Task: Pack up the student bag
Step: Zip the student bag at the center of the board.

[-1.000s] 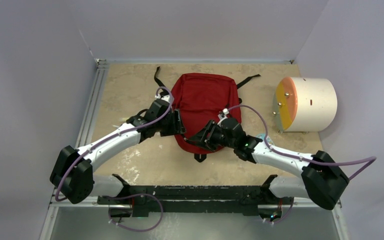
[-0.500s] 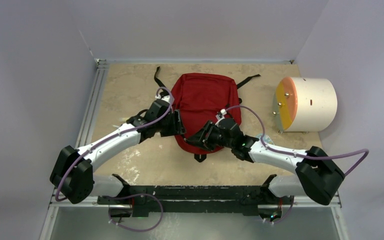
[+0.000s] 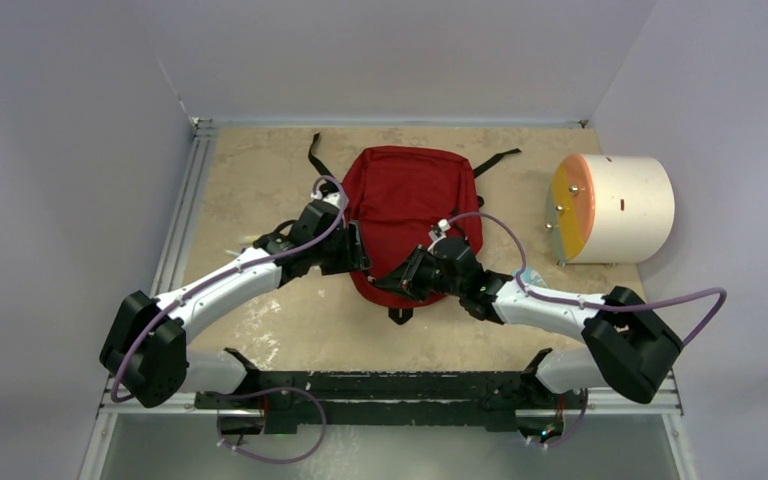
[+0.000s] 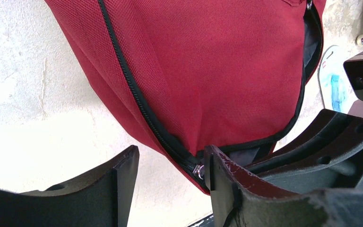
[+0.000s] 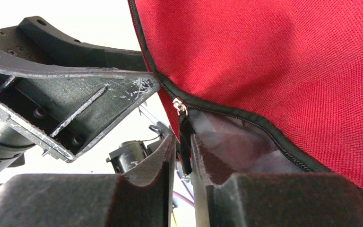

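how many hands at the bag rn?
2. Left hand is open, astride the zip at the student bag's left edge; right hand is at its near end, closing on the zipper pull. Neither is hidden.

No legible text anywhere – no readable labels, numbers.
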Robot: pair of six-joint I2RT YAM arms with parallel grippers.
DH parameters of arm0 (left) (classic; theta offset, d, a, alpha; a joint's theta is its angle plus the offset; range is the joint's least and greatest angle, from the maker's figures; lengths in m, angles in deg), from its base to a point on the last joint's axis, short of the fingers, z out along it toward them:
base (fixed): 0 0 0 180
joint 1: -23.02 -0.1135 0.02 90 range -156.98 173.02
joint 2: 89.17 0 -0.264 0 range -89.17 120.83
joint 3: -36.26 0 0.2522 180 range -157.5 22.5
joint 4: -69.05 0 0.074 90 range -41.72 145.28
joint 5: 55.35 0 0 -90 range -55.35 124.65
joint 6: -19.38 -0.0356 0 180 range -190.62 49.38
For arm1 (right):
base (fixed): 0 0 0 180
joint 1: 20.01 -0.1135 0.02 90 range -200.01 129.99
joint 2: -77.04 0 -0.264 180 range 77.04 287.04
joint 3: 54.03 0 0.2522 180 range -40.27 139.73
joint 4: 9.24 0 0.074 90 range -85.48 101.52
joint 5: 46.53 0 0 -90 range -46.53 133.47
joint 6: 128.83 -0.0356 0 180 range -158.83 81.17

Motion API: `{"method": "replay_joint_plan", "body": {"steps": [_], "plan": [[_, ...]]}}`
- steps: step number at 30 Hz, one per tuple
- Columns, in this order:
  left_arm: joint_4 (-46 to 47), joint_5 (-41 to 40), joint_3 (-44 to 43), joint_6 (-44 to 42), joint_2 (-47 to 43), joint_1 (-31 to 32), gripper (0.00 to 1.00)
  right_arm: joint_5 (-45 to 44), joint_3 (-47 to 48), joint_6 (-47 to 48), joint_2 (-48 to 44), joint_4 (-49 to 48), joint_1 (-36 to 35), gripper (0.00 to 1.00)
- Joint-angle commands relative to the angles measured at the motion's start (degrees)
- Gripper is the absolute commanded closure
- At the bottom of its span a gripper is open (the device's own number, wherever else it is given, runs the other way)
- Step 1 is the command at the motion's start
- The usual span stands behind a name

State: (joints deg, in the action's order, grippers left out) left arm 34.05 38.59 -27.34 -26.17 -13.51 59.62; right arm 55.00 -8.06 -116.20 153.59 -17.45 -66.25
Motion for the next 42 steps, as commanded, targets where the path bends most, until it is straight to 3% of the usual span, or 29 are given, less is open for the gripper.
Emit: {"method": "replay_joint_plan", "body": {"steps": [1,7,15,27,33,42], "plan": [[2.16,0.44,0.35,0.9,-0.87,-0.31,0.48,0.51,0.68,-0.25,-0.18,-3.35,-0.52,0.83],[2.16,0.75,0.91,1.79,-1.26,-0.34,0.48,0.12,0.46,0.7,-0.42,-3.6,-0.52,1.0],[4.65,3.26,4.24,4.32,-2.03,-0.35,0.49,-0.19,0.25,1.31,-1.39,-3.83,-0.52,1.0],[4.96,-0.05,-0.01,1.69,2.32,-0.38,0.75,-1.59,2.84,6.75,-5.29,4.46,-0.51,1.0],[4.97,-1.13,-1.19,0.9,4.13,-0.34,0.98,-3.45,3.84,9.65,-9.59,11.37,-0.52,1.0],[2.69,-3.58,-1.37,-0.98,3.01,-3.79,1.0,-5.99,4.77,13.94,-14.49,24.38,-0.52,1.0]]}}
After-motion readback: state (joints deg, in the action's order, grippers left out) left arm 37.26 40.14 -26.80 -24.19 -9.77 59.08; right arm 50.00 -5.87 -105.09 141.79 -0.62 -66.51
